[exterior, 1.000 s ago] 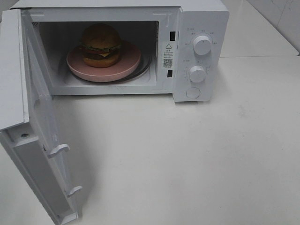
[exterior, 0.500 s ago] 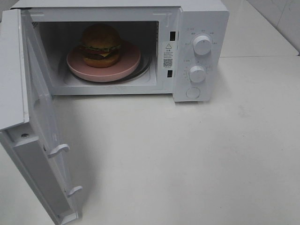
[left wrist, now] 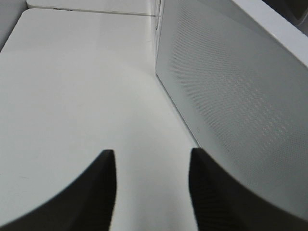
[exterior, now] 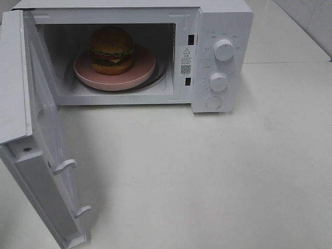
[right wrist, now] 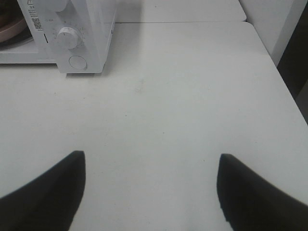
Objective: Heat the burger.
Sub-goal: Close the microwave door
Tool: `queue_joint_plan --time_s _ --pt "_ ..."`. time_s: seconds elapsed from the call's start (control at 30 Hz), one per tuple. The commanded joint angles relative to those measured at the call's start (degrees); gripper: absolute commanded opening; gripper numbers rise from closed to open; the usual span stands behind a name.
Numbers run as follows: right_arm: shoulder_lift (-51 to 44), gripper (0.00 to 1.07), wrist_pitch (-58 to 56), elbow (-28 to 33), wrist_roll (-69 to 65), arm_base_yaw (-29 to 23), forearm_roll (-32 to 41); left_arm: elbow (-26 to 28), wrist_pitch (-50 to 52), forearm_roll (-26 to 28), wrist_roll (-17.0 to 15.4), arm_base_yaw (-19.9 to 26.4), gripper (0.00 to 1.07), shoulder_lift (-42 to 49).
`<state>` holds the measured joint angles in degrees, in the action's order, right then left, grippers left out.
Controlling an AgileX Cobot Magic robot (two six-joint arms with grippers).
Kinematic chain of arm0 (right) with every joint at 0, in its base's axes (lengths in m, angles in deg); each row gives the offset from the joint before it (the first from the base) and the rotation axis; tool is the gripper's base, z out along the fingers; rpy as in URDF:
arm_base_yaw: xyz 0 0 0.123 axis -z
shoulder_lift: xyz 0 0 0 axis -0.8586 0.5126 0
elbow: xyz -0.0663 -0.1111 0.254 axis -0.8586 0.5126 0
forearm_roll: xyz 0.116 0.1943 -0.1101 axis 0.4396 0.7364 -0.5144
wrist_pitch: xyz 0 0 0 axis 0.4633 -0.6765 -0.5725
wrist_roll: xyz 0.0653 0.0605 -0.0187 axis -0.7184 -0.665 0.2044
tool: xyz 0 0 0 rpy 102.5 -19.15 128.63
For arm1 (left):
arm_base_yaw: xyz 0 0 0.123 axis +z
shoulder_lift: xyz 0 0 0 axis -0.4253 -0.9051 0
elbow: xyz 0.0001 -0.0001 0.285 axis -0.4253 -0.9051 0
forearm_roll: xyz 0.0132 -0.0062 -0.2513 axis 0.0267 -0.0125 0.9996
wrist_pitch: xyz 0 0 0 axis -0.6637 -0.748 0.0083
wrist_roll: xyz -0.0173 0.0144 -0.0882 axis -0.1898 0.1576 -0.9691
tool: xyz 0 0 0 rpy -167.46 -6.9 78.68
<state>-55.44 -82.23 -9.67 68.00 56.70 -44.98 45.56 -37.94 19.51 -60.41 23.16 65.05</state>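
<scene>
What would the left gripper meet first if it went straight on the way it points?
Probably the table: the left gripper angles down at it. The open microwave door stands close beside that line; depth is unclear.

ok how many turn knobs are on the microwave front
2. The upper knob sits near the top of the control panel, the lower knob directly beneath it. The flat round button under them is not a knob. None seem hidden.
</scene>
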Motion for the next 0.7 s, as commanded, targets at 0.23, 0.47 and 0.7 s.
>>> queue_joint_plan --time_s 0.23,0.47,0.7 --pt "-1.5 0.75 0.9 0.2 0.7 0.4 0.0 -1.8 11.1 -0.3 0.2 0.0 0.0 -11.7" --pt "-1.5 0.75 0.9 0.2 0.7 0.4 0.0 -8.4 32.8 -0.3 0.2 0.0 0.0 -16.0" --pt "-1.5 0.75 0.9 0.2 0.7 0.4 0.0 -13.1 47.5 -0.5 0.2 0.0 0.0 -18.7"
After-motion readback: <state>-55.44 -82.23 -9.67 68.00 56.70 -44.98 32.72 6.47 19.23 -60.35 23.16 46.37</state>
